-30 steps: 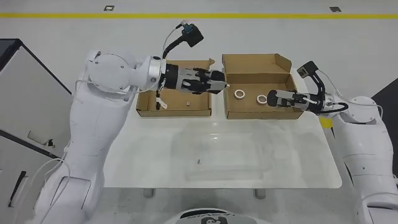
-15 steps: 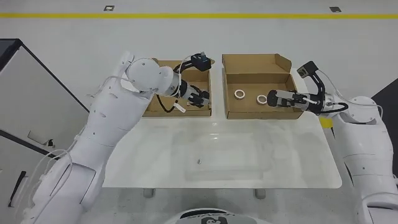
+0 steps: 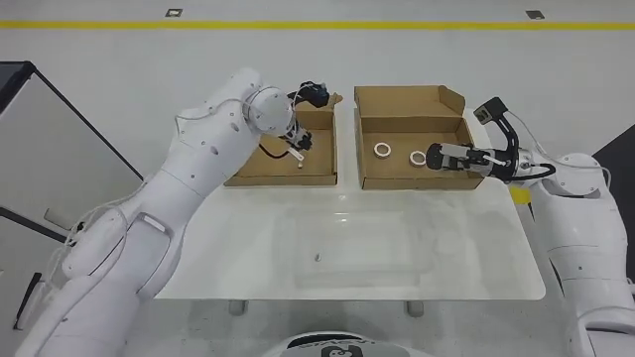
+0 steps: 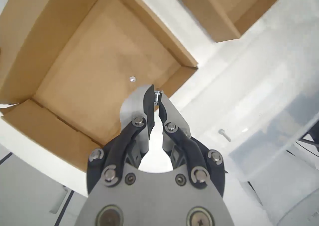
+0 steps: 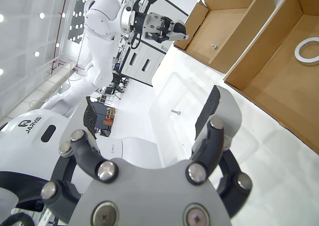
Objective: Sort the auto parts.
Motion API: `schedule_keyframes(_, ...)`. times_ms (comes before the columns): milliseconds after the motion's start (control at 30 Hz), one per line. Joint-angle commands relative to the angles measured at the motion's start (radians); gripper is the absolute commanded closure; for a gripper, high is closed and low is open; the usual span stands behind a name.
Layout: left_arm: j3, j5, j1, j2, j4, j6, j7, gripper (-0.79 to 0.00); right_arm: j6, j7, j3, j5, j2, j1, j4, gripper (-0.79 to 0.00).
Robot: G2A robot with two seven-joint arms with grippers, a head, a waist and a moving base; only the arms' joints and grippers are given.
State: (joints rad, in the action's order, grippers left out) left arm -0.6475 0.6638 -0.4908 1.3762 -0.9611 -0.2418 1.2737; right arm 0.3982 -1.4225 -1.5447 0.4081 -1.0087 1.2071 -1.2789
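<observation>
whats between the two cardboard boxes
Nothing but a bare strip of the white table; the top view shows it running between the left box and the right box.

No letters or numbers can be read on the left cardboard box (image 3: 280, 179), on the right cardboard box (image 3: 417, 183) or on the white tabletop (image 3: 248, 248). The floor (image 3: 99, 45) behind carries a long yellow line (image 3: 397, 25) and two small dark square marks (image 3: 174, 12) (image 3: 535, 14), too small to tell what stands on them.
</observation>
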Motion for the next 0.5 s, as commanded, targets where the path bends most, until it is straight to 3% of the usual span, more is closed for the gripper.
schedule_keyframes(0,0.035,0.024,0.012,0.020,0.073,0.003,-0.052,0.000,0.000,0.000,0.000,0.000,0.000,0.000,0.000,-0.785)
schedule_keyframes(133,0.059,0.006,0.029,0.050,0.145,-0.007,-0.117,0.000,0.000,0.000,0.000,0.000,0.000,0.000,0.000,-0.785)
schedule_keyframes(467,0.058,0.025,0.018,0.048,0.143,0.015,-0.147,0.000,0.000,0.000,0.000,0.000,0.000,0.000,0.000,-0.785)
